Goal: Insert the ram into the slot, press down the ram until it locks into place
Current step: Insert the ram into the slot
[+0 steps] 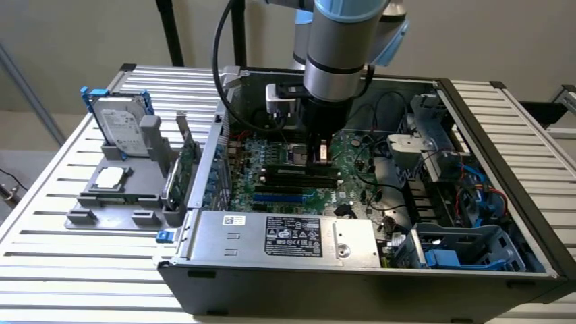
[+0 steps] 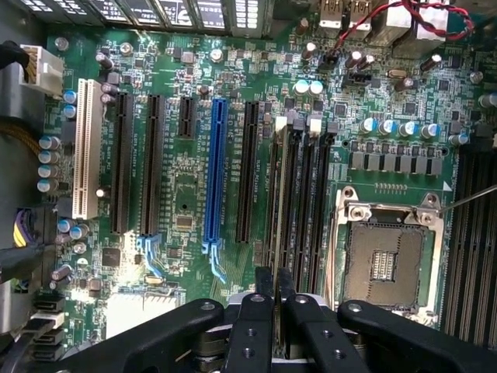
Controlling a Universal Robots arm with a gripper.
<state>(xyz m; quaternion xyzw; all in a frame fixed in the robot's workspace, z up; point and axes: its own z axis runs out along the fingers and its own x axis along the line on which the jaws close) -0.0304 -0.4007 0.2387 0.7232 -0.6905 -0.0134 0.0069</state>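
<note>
Fingers (image 2: 262,299) pinched close, apparently on edge-on ram (image 2: 276,268), over black slot (image 2: 281,179) beside CPU socket (image 2: 386,264).

Over the slot (image 2: 303,194) the way down is open, but a metal chip frame (image 2: 388,256) sits just beside it, a black card socket (image 2: 247,171) on its other side, and little round cans (image 2: 303,87) crowd one end.

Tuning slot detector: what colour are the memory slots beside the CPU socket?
The memory slots are black; clearest in the wrist view.
</note>
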